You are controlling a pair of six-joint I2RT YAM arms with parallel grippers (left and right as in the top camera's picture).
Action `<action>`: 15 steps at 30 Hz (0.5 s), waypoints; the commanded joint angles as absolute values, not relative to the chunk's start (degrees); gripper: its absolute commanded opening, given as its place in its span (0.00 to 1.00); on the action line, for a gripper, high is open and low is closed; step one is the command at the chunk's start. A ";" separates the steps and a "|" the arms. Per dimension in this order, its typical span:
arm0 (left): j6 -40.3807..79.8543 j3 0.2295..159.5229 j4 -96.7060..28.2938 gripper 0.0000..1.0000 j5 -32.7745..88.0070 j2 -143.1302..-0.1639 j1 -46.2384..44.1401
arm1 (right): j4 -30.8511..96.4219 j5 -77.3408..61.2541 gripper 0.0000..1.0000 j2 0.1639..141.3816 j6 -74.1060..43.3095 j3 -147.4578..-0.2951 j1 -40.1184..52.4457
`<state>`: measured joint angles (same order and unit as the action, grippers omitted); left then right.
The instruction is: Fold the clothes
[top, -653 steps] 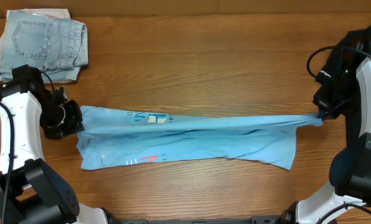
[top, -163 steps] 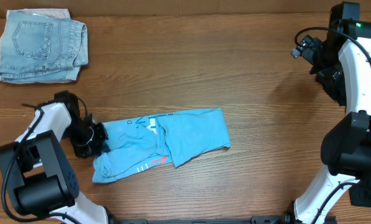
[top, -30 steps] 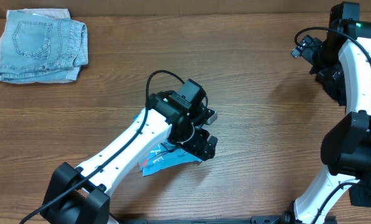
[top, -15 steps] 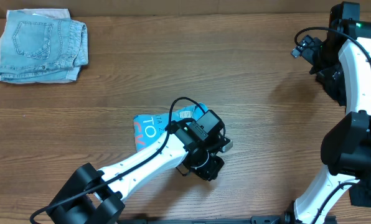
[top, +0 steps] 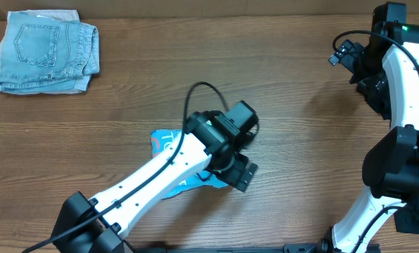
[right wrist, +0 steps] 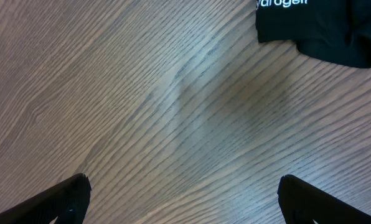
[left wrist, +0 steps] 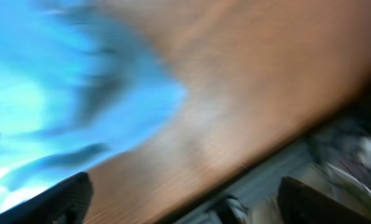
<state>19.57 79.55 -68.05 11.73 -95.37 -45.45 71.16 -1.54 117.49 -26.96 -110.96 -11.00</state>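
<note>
We think the step is pressing the last fold flat. On the big wooden table (top: 280, 126), our long left arm (top: 153, 184) should go slowly and push straight down, so the fold does not pop open. The light blue T-shirt (top: 162, 140) lies near the middle, under that arm, folded small. The black T-shirt (right wrist: 316, 25) waits near the right arm. The left gripper (left wrist: 182, 196) is spread wide, empty; the right gripper (right wrist: 182, 186) too.

Matt, grained wood table (top: 125, 91), soft blue cloth T-shirt (top: 160, 140) (black one (right wrist: 322, 25) likewise matt)
</note>
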 commanded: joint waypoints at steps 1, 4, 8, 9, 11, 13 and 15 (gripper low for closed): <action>24.88 75.77 -65.98 1.00 4.14 -95.31 -44.21 | 70.94 -1.61 1.00 115.72 -26.76 -111.83 -11.22; 24.34 71.33 -59.79 1.00 5.10 -95.35 -44.31 | 70.91 -1.61 1.00 115.72 -26.76 -111.83 -11.22; 22.24 67.37 -51.72 0.98 8.05 -95.35 -44.64 | 70.94 -1.61 1.00 115.72 -26.76 -111.83 -11.22; 22.48 66.72 -50.61 0.97 8.60 -95.35 -44.64 | 70.94 -1.61 1.00 115.72 -26.76 -111.83 -11.22; 22.55 65.78 -49.34 0.96 9.30 -95.37 -44.64 | 70.94 -1.61 1.00 115.74 -26.76 -111.83 -11.22; 22.24 65.32 -48.69 0.88 9.54 -95.37 -44.66 | 70.94 -1.61 1.00 115.72 -26.76 -111.83 -11.22; 21.80 65.32 -47.86 0.73 9.54 -95.37 -44.66 | 70.94 -1.61 1.00 115.74 -26.76 -111.83 -11.22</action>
<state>22.61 65.93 -48.84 8.38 -95.53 -44.27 71.16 -1.52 117.51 -26.94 -110.96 -11.00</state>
